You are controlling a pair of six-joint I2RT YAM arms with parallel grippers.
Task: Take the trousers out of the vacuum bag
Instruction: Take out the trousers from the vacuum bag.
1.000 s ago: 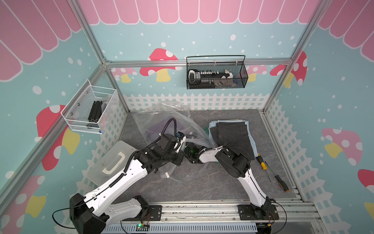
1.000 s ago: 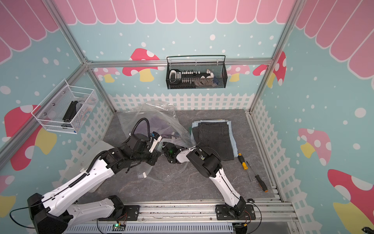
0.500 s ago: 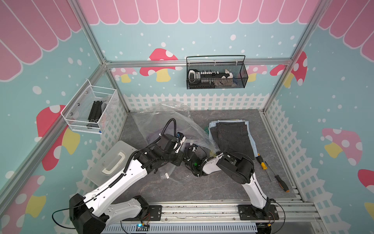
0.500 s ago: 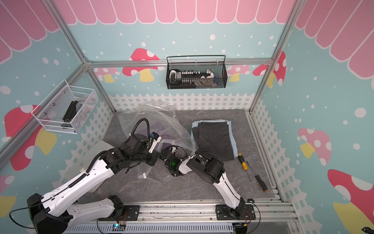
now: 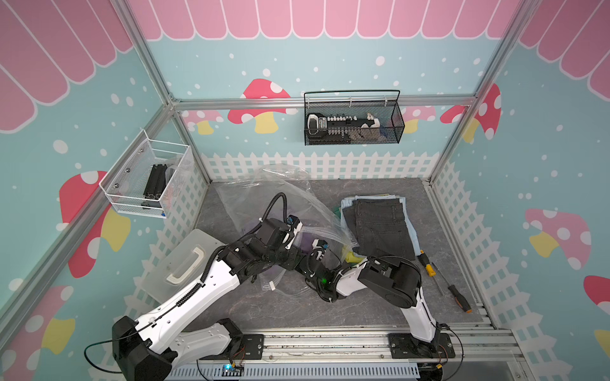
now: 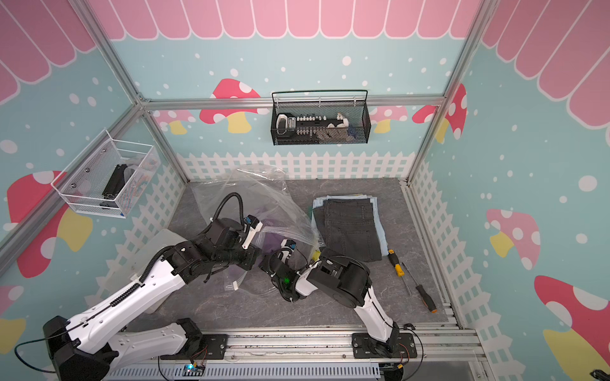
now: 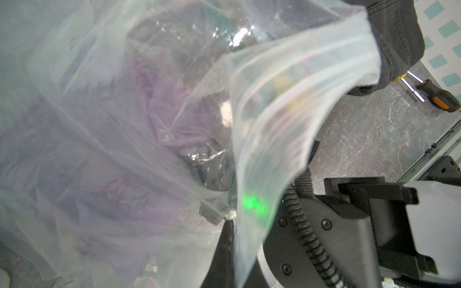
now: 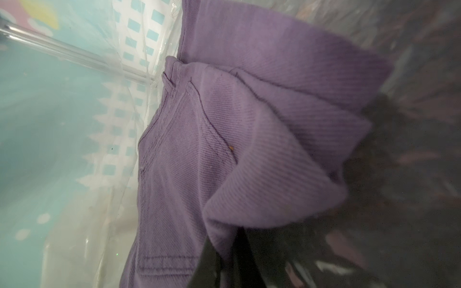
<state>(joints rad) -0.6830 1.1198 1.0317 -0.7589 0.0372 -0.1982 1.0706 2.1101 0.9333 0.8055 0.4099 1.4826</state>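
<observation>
1. Pulled right fingers back slightly, pinching purple trousers, still inside bag.
2. Left fingers pinching bag edge.
3. Means extraction started; other trousers stacked on desk beside bag.

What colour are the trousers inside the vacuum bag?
Purple trousers; right wrist view shows them best.

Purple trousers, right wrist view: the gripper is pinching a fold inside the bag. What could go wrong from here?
1. The right gripper seems to hold only a bunched fold of the purple trousers; it may slip, or the cloth may unfold and snag.
2. The left gripper pins just the zip edge of the vacuum bag, so the bag may get dragged along.
3. The two grippers sit close together in both top views; they could bump.
</observation>
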